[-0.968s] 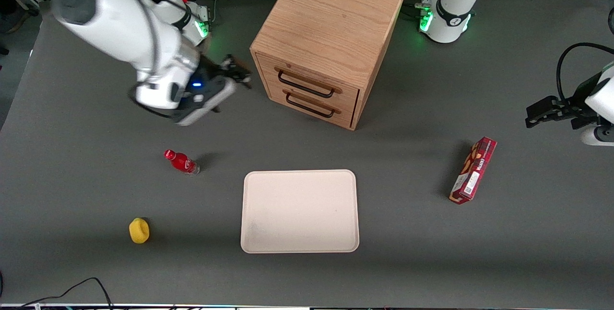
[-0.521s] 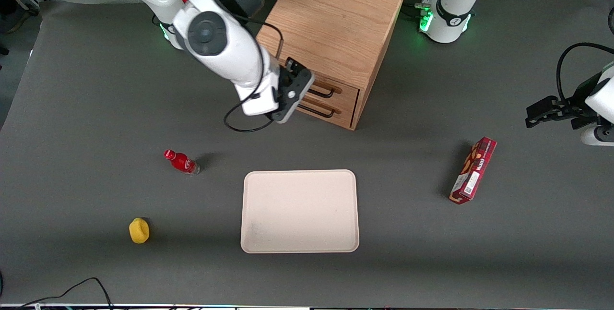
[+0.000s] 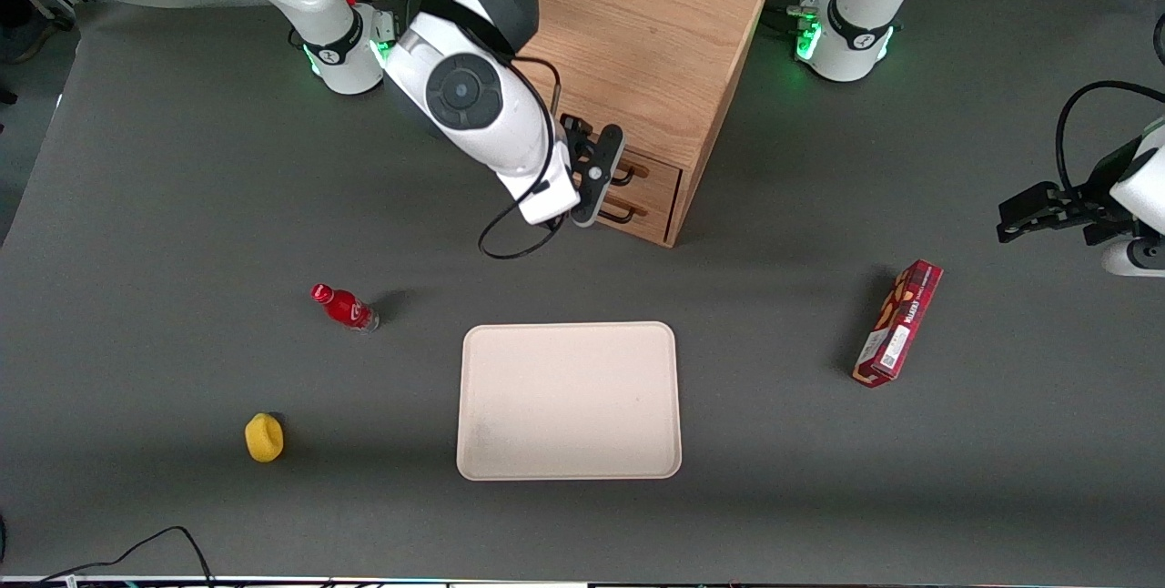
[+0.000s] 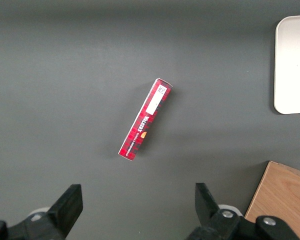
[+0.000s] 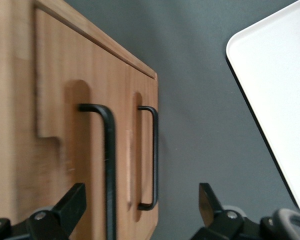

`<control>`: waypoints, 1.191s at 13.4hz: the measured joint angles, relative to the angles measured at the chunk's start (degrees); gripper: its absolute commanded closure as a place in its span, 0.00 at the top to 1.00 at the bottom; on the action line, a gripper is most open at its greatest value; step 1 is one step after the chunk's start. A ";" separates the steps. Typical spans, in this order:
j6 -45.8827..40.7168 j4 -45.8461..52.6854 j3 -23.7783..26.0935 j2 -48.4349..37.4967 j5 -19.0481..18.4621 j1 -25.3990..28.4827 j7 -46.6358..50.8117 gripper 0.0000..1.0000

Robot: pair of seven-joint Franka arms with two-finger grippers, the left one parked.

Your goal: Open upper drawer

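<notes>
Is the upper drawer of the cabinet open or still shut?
Shut. The upper drawer sits flush with the lower drawer; the open gripper is before the handles, touching neither.

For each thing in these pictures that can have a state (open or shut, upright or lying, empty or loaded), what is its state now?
Light oak upper drawer with black wire bar handle: shut, handle not gripped.
Matching lower drawer: shut.
Right arm's gripper: open, in front of the drawers, touching nothing.
Cream rectangular tray: empty.
Small red bottle: capped; it stands upright.
Red biscuit box: lying flat, closed.
Yellow round object: resting on the table.
</notes>
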 measured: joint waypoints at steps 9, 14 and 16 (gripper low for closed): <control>5.84 -3.99 0.20 0.98 -1.97 0.19 -1.86 1.00; 7.93 -4.58 -0.51 1.02 -2.37 0.18 -3.72 1.00; 8.86 -4.52 -2.15 1.04 -2.72 -0.01 -4.68 1.00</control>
